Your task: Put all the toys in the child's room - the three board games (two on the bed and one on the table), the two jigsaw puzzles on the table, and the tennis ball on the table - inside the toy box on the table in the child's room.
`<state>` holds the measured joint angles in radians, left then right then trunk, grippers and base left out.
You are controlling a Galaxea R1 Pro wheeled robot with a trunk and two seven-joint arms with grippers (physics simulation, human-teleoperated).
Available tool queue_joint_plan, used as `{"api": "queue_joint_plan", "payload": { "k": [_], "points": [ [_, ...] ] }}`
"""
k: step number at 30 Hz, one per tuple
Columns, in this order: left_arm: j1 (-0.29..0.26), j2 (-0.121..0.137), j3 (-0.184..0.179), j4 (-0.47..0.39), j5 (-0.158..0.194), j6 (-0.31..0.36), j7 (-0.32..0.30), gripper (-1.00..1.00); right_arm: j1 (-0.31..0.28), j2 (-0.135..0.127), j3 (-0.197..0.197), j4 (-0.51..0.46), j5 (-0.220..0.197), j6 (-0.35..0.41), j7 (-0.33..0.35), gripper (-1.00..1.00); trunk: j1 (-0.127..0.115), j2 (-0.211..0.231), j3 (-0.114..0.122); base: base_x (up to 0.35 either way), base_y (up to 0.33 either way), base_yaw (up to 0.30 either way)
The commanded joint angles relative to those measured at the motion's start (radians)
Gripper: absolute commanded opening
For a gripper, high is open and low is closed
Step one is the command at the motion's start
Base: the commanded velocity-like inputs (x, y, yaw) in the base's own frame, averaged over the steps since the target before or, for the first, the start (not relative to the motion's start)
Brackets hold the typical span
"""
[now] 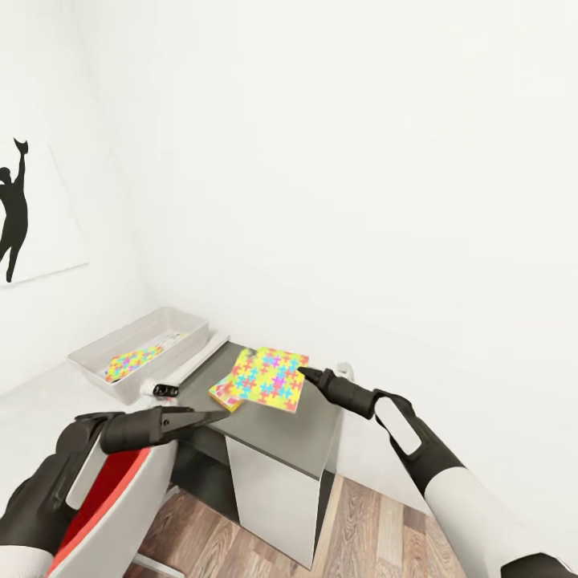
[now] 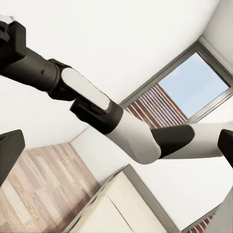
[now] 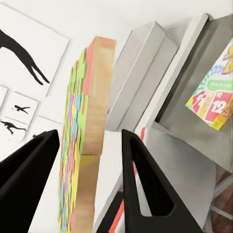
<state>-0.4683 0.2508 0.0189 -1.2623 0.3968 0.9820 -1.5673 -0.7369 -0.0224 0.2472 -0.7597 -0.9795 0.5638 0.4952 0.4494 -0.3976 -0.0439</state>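
My right gripper [image 1: 303,372] is shut on the edge of a jigsaw puzzle [image 1: 269,377], a multicoloured sheet held tilted above the lower dark grey unit of the table [image 1: 313,429]. In the right wrist view the jigsaw puzzle [image 3: 82,145] stands edge-on between the black fingers [image 3: 141,184]. A board game [image 3: 213,92] with a yellow and red cover lies on the dark unit below it. The toy box [image 1: 96,357] sits on the pale desk top at the left with another jigsaw puzzle [image 1: 130,362] inside. My left gripper [image 1: 205,417] is open over the chair. The tennis ball and the bed are out of view.
A red and white chair [image 1: 120,498] stands under my left arm at the desk. A small black object [image 1: 166,390] lies on the desk beside the toy box. White walls close off the corner behind the table, with a silhouette picture [image 1: 32,209] at the left. Wooden floor [image 1: 369,522] lies at the right.
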Motion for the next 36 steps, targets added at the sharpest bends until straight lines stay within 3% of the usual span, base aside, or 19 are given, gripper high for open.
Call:
{"api": "queue_joint_plan", "payload": {
  "k": [1, 15, 24, 29, 36],
  "points": [
    [-0.002, 0.001, 0.004, 0.0, 0.0, 0.012, -0.003, 1.0, -0.001, -0.001, -0.005, -0.003, -0.006, 0.007, -0.012, -1.0, 0.001, -0.002, -0.002, 0.0, 0.0, 0.0],
    [-0.004, 0.016, 0.037, 0.0, -0.001, 0.012, -0.003, 1.0, -0.005, 0.005, -0.021, -0.01, -0.008, 0.016, -0.111, -1.0, 0.001, -0.002, 0.007, 0.0, 0.0, 0.099],
    [-0.017, 0.049, 0.043, 0.0, -0.001, 0.014, -0.003, 1.0, -0.039, 0.066, -0.02, -0.01, -0.002, 0.018, -0.127, -1.0, 0.001, -0.002, 0.018, 0.0, 0.0, 0.206],
    [-0.02, 0.105, 0.097, 0.0, 0.001, 0.018, -0.003, 1.0, -0.104, 0.079, -0.021, -0.015, -0.01, 0.021, -0.203, -1.0, 0.001, -0.002, 0.024, 0.0, 0.0, 0.208],
    [-0.054, 0.203, 0.109, 0.025, 0.002, 0.032, -0.003, 1.0, -0.199, 0.107, -0.023, -0.015, -0.022, 0.063, -0.279, -1.0, 0.001, -0.002, 0.032, 0.0, 0.0, 0.208]
  ]
}}
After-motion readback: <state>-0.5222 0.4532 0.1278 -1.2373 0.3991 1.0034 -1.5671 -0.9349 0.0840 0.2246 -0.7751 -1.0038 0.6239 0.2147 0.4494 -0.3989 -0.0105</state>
